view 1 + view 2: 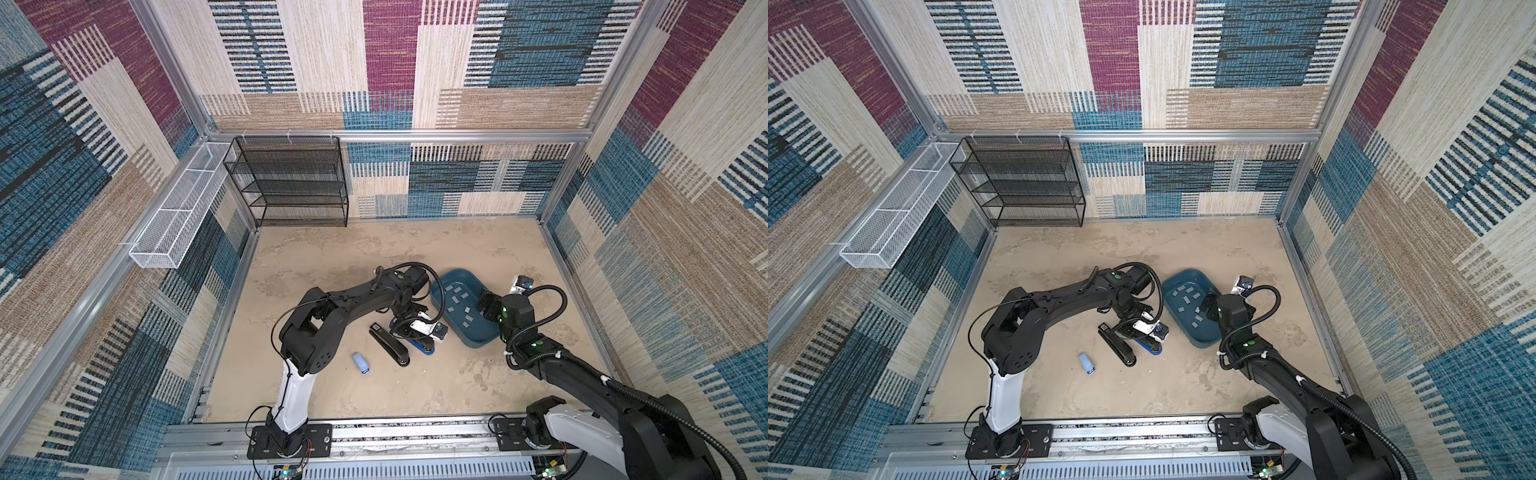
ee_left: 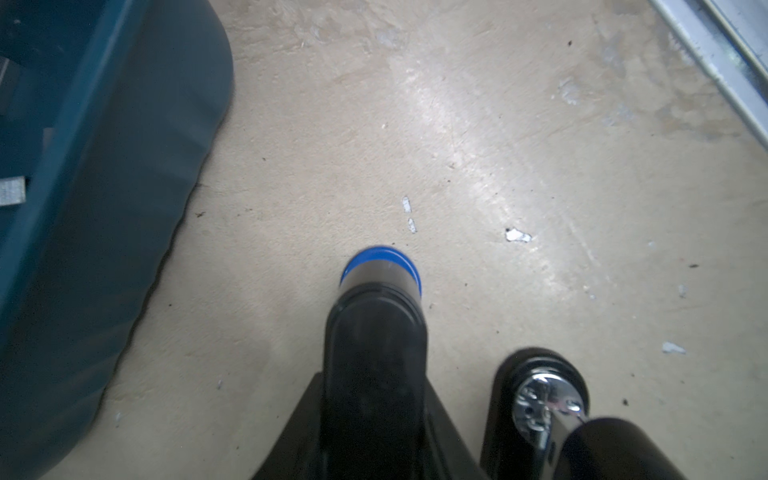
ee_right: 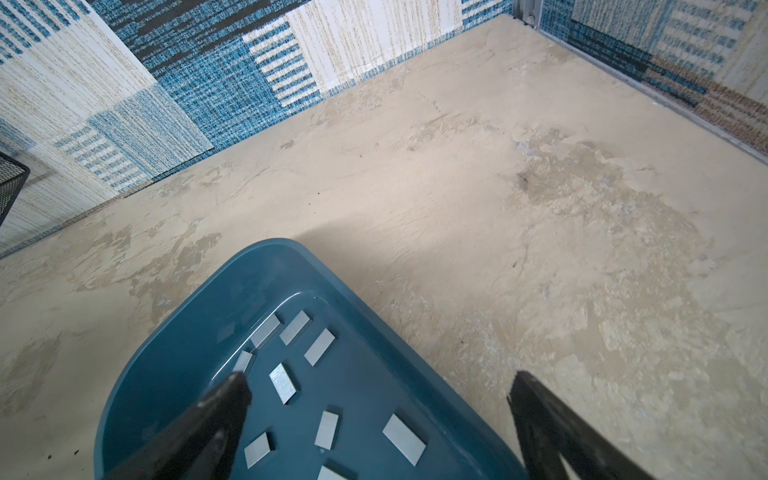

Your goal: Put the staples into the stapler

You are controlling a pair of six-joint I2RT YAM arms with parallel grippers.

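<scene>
Left wrist view shows the left claw (image 2: 374,380) closed on the black upper arm of a blue-based stapler (image 2: 376,332), with its fingers (image 2: 299,436) pressed against both sides. The stapler's blue tip rests on the beige surface (image 2: 498,145). A black stapler (image 1: 388,345) lies just beside it, its chrome end showing in the same wrist view.

The staples (image 3: 282,383) lie loose and scattered, flat on the bottom of a teal tray (image 3: 266,251). In both top views the tray stands on the surface close to the right of the blue-based stapler.

The right claw (image 3: 379,378) hangs over the tray with its jaws spread wide and nothing between them. One fingertip is above the tray's inside and the other is past the rim, over bare surface. A small pale-blue item (image 1: 360,363) lies apart, nearer the front.
</scene>
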